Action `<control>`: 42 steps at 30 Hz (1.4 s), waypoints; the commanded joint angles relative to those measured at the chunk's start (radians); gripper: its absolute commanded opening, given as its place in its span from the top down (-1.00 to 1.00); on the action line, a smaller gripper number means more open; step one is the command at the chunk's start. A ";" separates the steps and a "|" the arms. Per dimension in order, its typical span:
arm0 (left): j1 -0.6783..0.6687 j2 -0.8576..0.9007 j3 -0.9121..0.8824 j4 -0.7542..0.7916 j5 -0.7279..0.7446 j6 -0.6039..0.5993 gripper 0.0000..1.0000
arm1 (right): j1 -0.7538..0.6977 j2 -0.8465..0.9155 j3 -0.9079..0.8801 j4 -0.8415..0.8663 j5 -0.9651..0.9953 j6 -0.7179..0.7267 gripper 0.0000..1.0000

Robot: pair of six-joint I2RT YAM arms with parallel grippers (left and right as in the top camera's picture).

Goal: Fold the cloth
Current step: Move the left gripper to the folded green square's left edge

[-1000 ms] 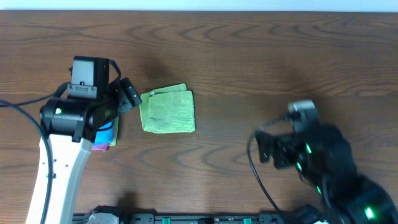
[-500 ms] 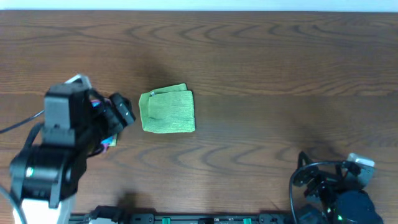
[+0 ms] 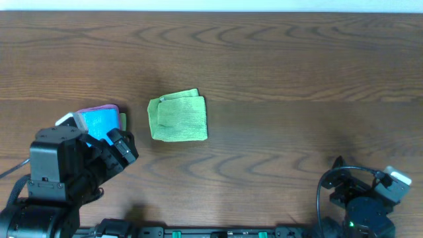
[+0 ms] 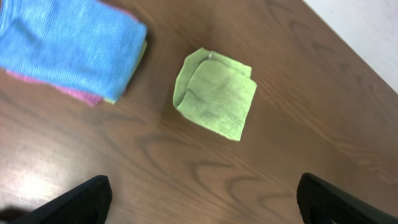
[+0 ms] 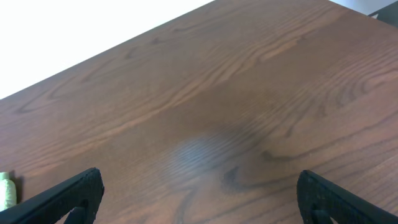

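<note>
Subject: the lime-green square microfibre cloth [image 3: 178,119]. It lies flat on the dark wood-grain table [image 3: 277,66], left of centre in the overhead frame. It is already doubled into a compact packet, with stacked layer edges showing along its upper and left sides. The outline is close to square and sits slightly askew, so no marked long axis presents itself.

Adjacent items: a blue folded cloth [image 3: 99,122] lies just beside it to the left, apart from it and not touching. This one rests on a pink cloth [image 4: 81,94], of which only the rim shows.

Left gripper [image 3: 125,147]: at the lower left of the overhead frame, below the blue stack. Its jaws are spread wide and hold nothing. The cloth lies up and to the right of it. In the left wrist view the cloth [image 4: 216,93] sits upper centre, ahead of the left gripper [image 4: 202,202] and roughly on its centreline.

Right gripper [image 3: 338,180]: at the lower right corner of the overhead frame, well apart from the cloth. Its jaws are likewise spread and empty [image 5: 202,196]. Its wrist view shows bare table and only a green sliver [image 5: 5,190] at the left edge.

Assessment: the fold appears done or nearly so. If a further fold is called for, the left arm is the nearer and better aligned.
</note>
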 commanded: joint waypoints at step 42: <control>0.001 -0.399 -1.080 0.876 0.210 -0.666 -0.91 | -0.007 -0.002 -0.008 -0.001 0.031 0.013 -0.98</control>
